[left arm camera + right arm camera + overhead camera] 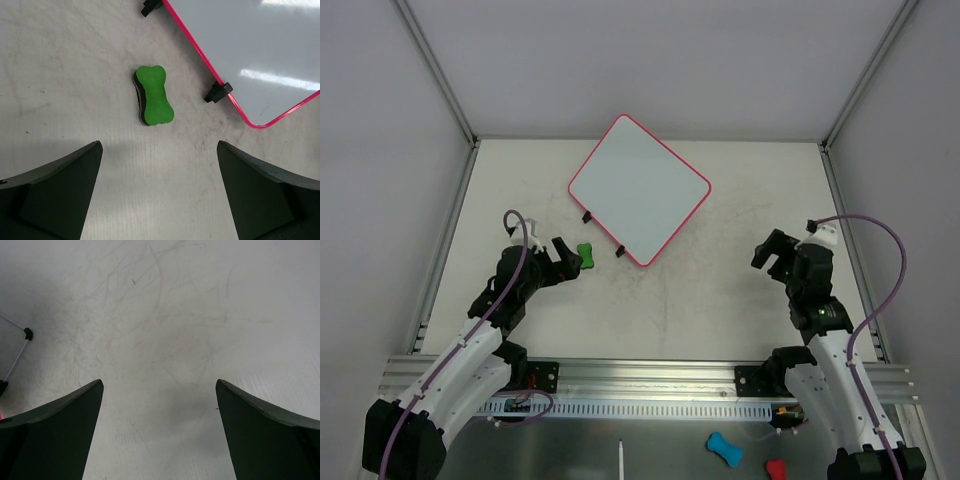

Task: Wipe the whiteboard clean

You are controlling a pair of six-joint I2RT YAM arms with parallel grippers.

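The whiteboard (638, 189) stands propped at a slant at the table's far middle, turned like a diamond, with a pink-red frame and two black feet on its near-left edge. Its face looks blank white; it also shows in the left wrist view (260, 55). A green bone-shaped eraser (585, 252) lies on the table just left of the board's near corner; the left wrist view shows it (154, 95) ahead of the fingers. My left gripper (563, 257) is open and empty, just left of the eraser. My right gripper (775, 255) is open and empty over bare table at the right.
A metal rail (650, 378) runs along the table's near edge. Below it lie a blue bone-shaped eraser (723, 449), a red object (775, 469) and a white pen (620, 458). Grey walls and slanted frame posts (440, 75) enclose the table.
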